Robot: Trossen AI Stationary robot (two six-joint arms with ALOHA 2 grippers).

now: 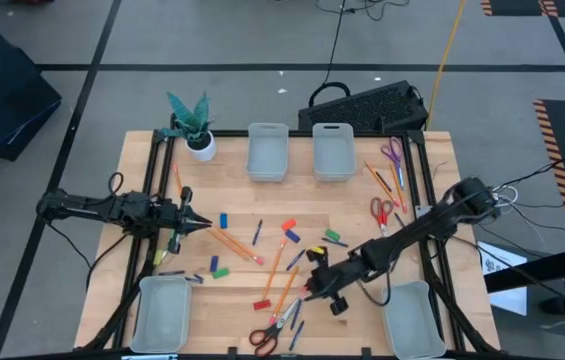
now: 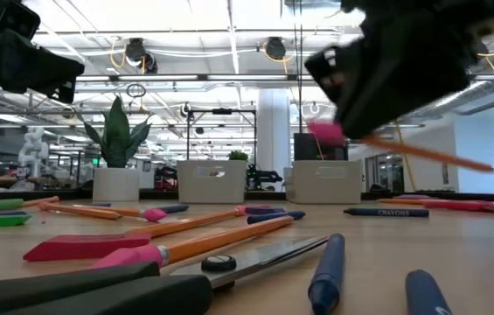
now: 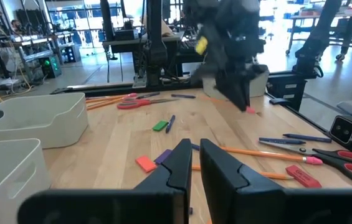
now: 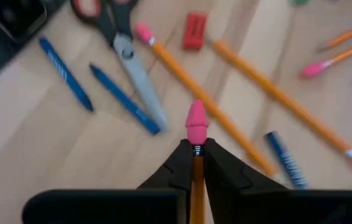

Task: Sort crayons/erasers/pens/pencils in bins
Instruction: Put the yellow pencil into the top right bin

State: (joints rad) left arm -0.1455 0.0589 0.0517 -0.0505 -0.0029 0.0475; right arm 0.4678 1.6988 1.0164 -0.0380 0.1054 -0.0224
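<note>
The right gripper (image 4: 195, 151) is seen closed on a pencil (image 4: 195, 127), whose pink eraser end sticks out just past the fingertips; in the right wrist view it hangs above the table (image 1: 252, 215), clear of the loose items. The low view shows the orange shaft of this pencil trailing out behind the gripper, lifted off the wood. In the high view the right arm is stretched from the table's right edge toward its front middle, the gripper lying near the front edge. Below it, other pencils (image 4: 275, 93), two pens (image 4: 124, 99), a red eraser (image 4: 194, 30) and a pair of scissors (image 4: 126, 53) are spread on the wood. The left gripper (image 1: 194, 224) is held near the table's left edge, pointing toward the middle, its fingers (image 3: 179, 165) drawn narrow with only a slim gap and nothing between them. Four bins are shown by the high view: two (image 1: 267, 152) at the back edge near the middle, one (image 1: 160, 312) at the front left corner and one (image 1: 408, 318) at the front right corner. A blue crayon (image 2: 385, 212) lies on the wood in the low view.
</note>
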